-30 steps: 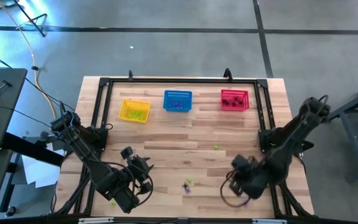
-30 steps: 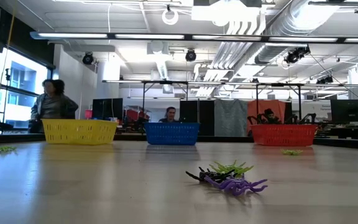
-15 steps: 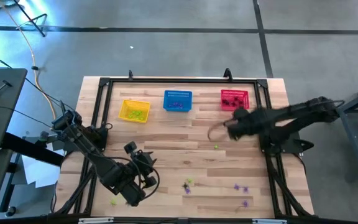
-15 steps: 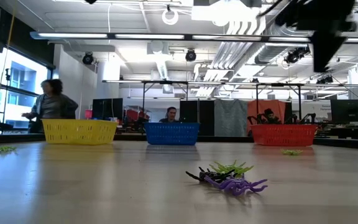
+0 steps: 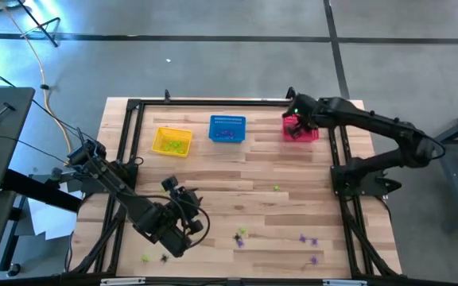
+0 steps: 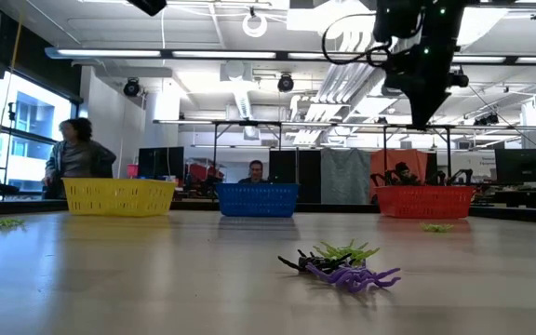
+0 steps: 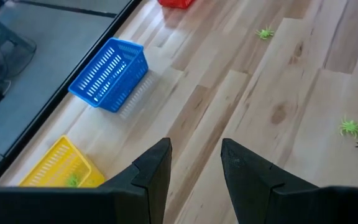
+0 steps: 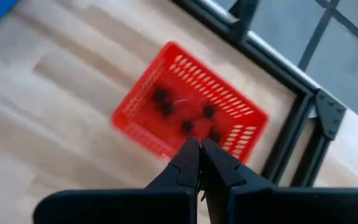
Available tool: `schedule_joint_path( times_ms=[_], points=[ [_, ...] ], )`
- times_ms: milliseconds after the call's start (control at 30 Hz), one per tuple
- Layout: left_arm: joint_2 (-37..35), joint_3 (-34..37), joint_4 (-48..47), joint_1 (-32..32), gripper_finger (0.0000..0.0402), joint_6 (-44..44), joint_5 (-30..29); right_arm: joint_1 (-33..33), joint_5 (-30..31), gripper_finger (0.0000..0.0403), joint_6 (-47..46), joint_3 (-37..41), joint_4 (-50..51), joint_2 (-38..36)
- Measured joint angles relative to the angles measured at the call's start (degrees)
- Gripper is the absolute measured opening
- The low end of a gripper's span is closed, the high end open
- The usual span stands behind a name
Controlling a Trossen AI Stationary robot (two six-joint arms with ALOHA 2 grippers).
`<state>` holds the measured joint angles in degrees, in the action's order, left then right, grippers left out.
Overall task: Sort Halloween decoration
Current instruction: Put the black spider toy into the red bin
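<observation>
High view: the right gripper point(image 5: 296, 119) is stretched to the far side of the wooden table point(image 5: 213, 179) and hangs over the red basket point(image 5: 300, 129), while the left gripper point(image 5: 188, 226) sits over the near left part of the table. From the right wrist view, the right gripper's fingers point(image 8: 188, 158) are pressed together with no visible gap; whether anything is pinched between them cannot be told. Directly below them the red basket point(image 8: 188, 118) holds several black spider trinkets point(image 8: 185, 126). The left wrist view shows the left gripper point(image 7: 194, 165) with its fingers parted and bare wood between them, nothing held; ahead of it lie the blue basket point(image 7: 109, 74) and the yellow basket point(image 7: 64, 168), the latter with a bit of yellow-green inside. On the table, a small mixed cluster of spiders point(image 5: 239, 237) lies near the front edge at the middle, seen up close in the low view as a black, a yellow-green and a purple spider point(image 6: 352, 276) tangled together. Two more purple spiders point(image 5: 308, 239) lie to the right of the cluster, with another just nearer the front edge. A lone yellow-green spider point(image 5: 277, 188) rests mid-table, well apart from the rest, and another yellow-green one point(image 5: 145, 257) lies by the front left, beside the left arm. In the low view, a person point(image 6: 80, 149) stands in the room behind the yellow basket point(image 6: 119, 196).
</observation>
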<state>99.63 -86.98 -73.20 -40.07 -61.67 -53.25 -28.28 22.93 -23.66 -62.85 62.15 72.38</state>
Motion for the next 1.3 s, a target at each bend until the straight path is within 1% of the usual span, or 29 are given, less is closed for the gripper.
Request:
schedule_joint_path(
  times_ms=[100,200,300,433,533,733,867,967,1200,1300],
  points=[
    [0.0,0.0,0.0,0.0,0.0131,0.1,0.0,-3.7,-0.2,0.0000,1.6,0.0,-1.1,0.0],
    [0.0,0.0,0.0,0.0,0.0131,0.4,-1.1,-6.0,-1.9,0.0000,1.6,0.3,-3.0,0.7],
    [0.0,0.0,0.0,0.2,0.0131,0.4,-2.7,-6.3,-2.6,0.0000,1.8,4.5,-8.5,1.7],
    [0.0,0.0,0.0,0.7,0.0131,0.8,-2.9,-6.9,-6.9,0.0000,4.5,11.1,-14.9,4.2],
    [0.0,0.0,0.0,1.2,0.0131,0.8,-2.8,-7.4,-7.0,0.0000,4.6,14.7,-18.9,5.7],
    [0.0,0.0,0.0,2.3,0.0131,1.5,-2.7,-8.7,-6.9,0.0000,6.0,18.6,-25.3,6.1],
    [0.0,0.0,0.0,3.2,0.0131,1.6,-2.7,-9.3,-6.9,0.0003,6.2,19.6,-26.4,6.1],
    [0.0,0.0,0.0,3.7,0.0131,2.3,-2.7,-9.4,-6.9,0.0021,7.2,19.6,-26.3,6.1],
    [0.0,0.0,0.0,4.1,0.0131,2.3,-1.6,-9.4,-7.0,0.0096,7.7,19.6,-26.2,6.1],
    [0.0,0.0,0.0,4.1,0.0131,2.3,-1.3,-9.4,-7.0,0.0118,8.6,18.6,-25.3,6.1]
  ],
)
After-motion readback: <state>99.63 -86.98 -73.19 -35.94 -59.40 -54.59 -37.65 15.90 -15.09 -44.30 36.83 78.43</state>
